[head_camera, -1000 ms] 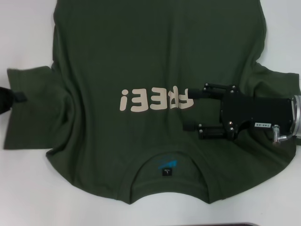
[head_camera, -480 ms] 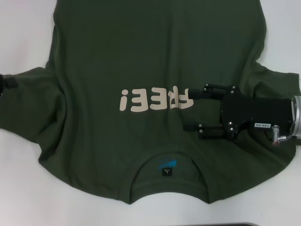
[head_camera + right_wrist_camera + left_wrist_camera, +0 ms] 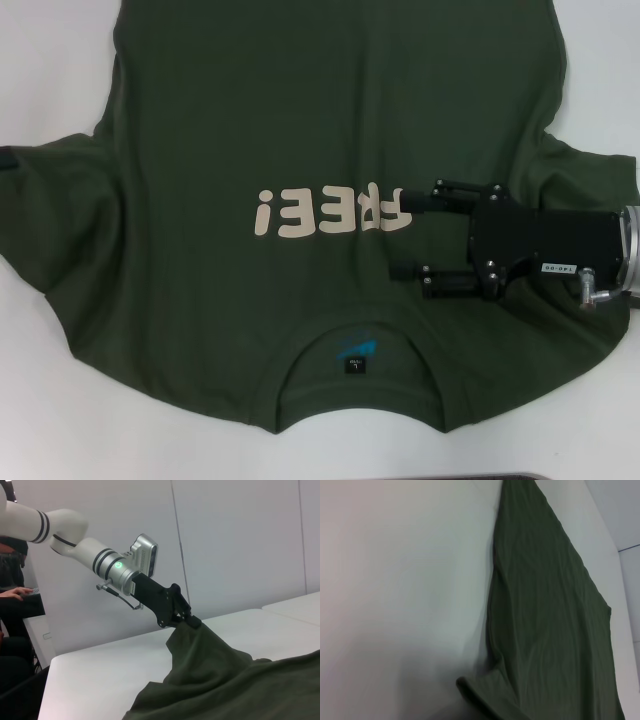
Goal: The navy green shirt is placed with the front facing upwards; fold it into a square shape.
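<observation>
The navy green shirt (image 3: 300,120) lies front up on the white table (image 3: 60,400), with its cream lettering (image 3: 330,212) on the chest and its collar label (image 3: 357,352) toward me. My right gripper (image 3: 404,235) is open over the shirt's right chest, beside the lettering, with only flat fabric below its fingers. Only a dark tip of my left gripper (image 3: 8,160) shows at the left edge of the head view. In the right wrist view the left gripper (image 3: 186,619) is shut on the sleeve, holding it raised above the table. The left wrist view shows shirt cloth (image 3: 545,620).
The shirt covers most of the table and runs past the far edge of the head view. Bare table shows at the near left and far right corners. A seated person (image 3: 15,595) is beyond the table's left side. A dark edge (image 3: 480,477) lies at the near side.
My left gripper has risen a little, almost out of the head view, lifting the spread left sleeve. The right gripper has stayed in place.
</observation>
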`<action>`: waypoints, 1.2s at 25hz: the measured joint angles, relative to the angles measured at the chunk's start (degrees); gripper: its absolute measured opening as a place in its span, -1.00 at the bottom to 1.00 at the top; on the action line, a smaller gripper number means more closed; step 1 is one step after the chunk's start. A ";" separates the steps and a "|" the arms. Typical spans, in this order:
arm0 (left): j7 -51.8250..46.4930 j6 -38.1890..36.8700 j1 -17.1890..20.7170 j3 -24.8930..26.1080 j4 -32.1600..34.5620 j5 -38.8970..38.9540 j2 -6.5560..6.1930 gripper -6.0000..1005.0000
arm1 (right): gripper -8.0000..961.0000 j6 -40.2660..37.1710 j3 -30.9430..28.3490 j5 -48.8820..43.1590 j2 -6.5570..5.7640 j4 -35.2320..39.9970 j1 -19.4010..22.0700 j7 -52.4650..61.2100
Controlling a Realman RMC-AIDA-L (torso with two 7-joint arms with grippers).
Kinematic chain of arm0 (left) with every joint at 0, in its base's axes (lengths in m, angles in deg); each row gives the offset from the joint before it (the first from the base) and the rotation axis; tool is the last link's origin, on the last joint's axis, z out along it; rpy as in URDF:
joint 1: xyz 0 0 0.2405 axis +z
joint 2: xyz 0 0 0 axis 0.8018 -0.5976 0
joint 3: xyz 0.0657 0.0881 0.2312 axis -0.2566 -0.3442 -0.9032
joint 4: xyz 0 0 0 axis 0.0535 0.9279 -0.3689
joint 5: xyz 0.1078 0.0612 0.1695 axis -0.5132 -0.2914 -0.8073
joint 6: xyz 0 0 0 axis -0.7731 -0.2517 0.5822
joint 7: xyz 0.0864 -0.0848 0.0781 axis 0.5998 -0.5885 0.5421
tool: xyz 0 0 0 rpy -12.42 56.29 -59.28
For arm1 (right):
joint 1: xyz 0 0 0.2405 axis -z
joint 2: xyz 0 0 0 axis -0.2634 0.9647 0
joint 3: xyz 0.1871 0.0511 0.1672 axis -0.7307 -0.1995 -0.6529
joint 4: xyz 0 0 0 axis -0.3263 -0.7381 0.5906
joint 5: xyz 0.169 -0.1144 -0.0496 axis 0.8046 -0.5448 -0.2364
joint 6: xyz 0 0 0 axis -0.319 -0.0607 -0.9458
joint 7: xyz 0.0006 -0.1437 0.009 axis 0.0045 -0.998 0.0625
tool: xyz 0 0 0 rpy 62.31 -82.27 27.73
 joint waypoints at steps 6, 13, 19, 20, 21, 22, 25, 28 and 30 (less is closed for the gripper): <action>-0.30 -0.74 -0.04 0.52 -0.20 0.20 -0.36 -0.98 | 0.72 -0.03 -0.05 0.02 0.00 0.00 -0.20 0.04; -0.32 -6.34 -0.59 0.69 -1.86 2.96 0.59 -0.98 | 0.72 -0.13 0.01 0.03 0.00 -0.04 -0.24 0.11; -0.18 -7.23 -2.74 0.29 -1.97 4.30 4.70 -0.98 | 0.72 0.03 0.21 0.03 0.06 -0.07 -0.40 0.11; -0.04 -6.93 -3.28 0.12 -1.75 4.30 5.69 -0.98 | 0.72 0.04 0.22 0.03 0.07 -0.06 -0.42 0.11; 0.06 -6.48 -3.83 0.06 -1.60 4.24 6.61 -0.98 | 0.72 0.05 0.22 0.03 0.08 -0.06 -0.45 0.11; 0.10 -5.99 -4.28 0.00 -1.52 4.12 7.51 -0.98 | 0.72 0.08 0.22 0.02 0.08 -0.03 -0.46 0.11; 0.08 -4.76 -5.41 -0.10 -1.43 4.04 9.75 -0.97 | 0.72 0.21 0.21 -0.10 0.09 -0.01 -0.51 0.11; -0.02 -3.32 -6.32 -1.15 -1.58 4.03 11.97 -0.97 | 0.72 0.30 0.19 -0.10 0.09 0.02 -0.49 0.11; -0.18 -1.18 -6.66 -2.20 -1.16 4.06 12.82 -0.97 | 0.72 0.31 0.15 -0.10 0.09 0.11 -0.45 0.11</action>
